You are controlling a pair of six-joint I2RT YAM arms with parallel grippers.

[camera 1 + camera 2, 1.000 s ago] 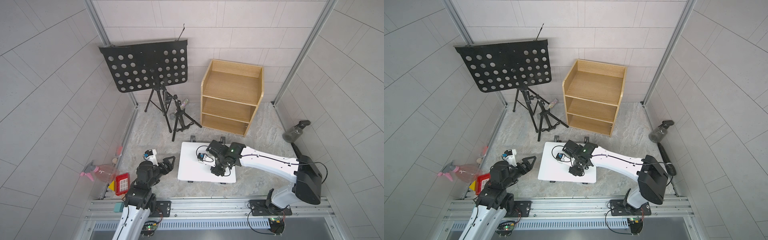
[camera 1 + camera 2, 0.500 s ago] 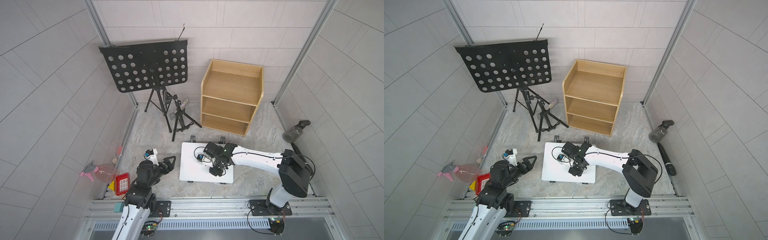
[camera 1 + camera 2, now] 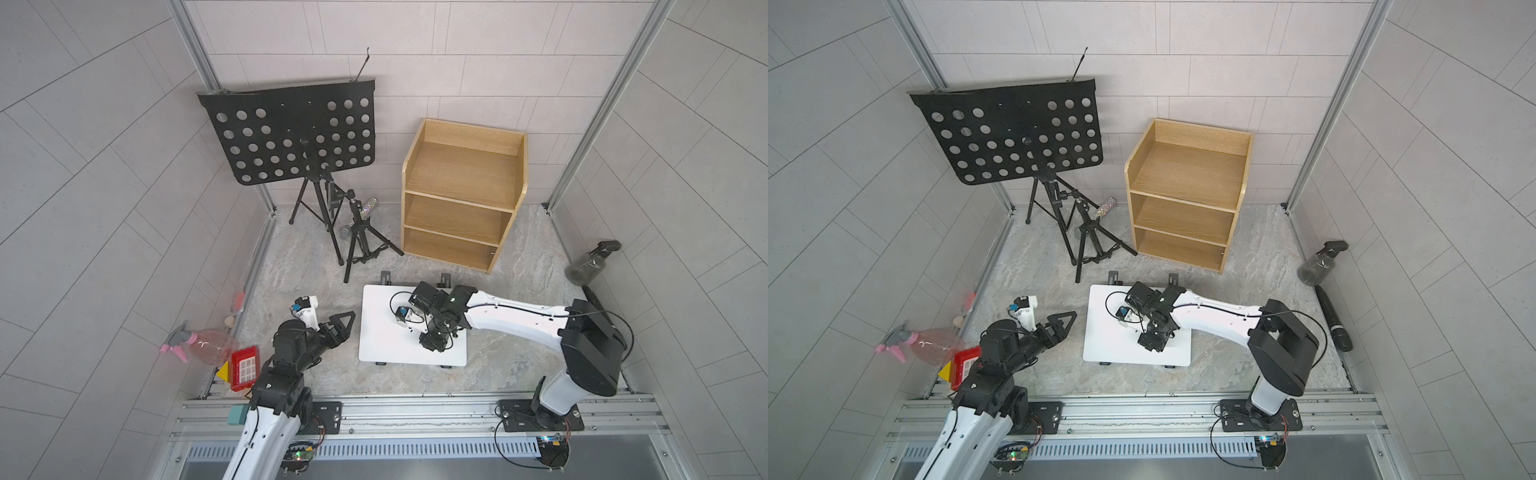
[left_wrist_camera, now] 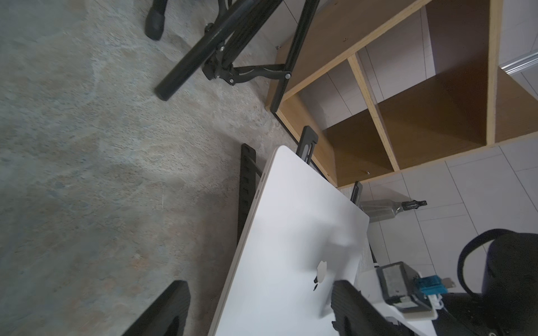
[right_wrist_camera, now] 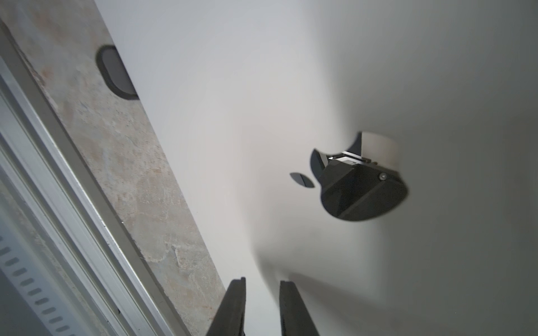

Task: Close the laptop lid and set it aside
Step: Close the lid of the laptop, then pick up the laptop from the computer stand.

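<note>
Laptop (image 3: 384,332) first: it lies flat on a low black stand (image 3: 386,276) in the middle of the stone-patterned table (image 3: 519,353), in front of the wooden shelf (image 3: 461,195). Its lid (image 4: 291,232) faces up, showing the plain silver outside and the small logo (image 5: 302,179), and in the left wrist view no gap shows along the side edge. So I judge the closing step done, with setting it aside the step in hand.

In both top views the right gripper (image 3: 432,345) points down over the middle of the lid, close to the logo. In its wrist view the right gripper (image 5: 262,280) has its fingers drawn nearly together with only a slim gap, and nothing is between them. Whether the tips touch the lid or sit just above it, I cannot tell.

The left gripper (image 3: 338,328) sits just beside the laptop's left edge and is aimed at it, apart from it in a top view. Its fingers (image 4: 168,305) are spread wide and hold nothing, and the laptop's side edge lies between them in its wrist view.

The next move probably calls for a real hold on a thin, smooth slab. The spread left gripper would need to move onto that side edge and pinch it, or the right gripper would need to push the laptop off the stand. Either way the laptop must clear the stand's raised tabs without tipping, and bare table shows to the right and in front.
</note>
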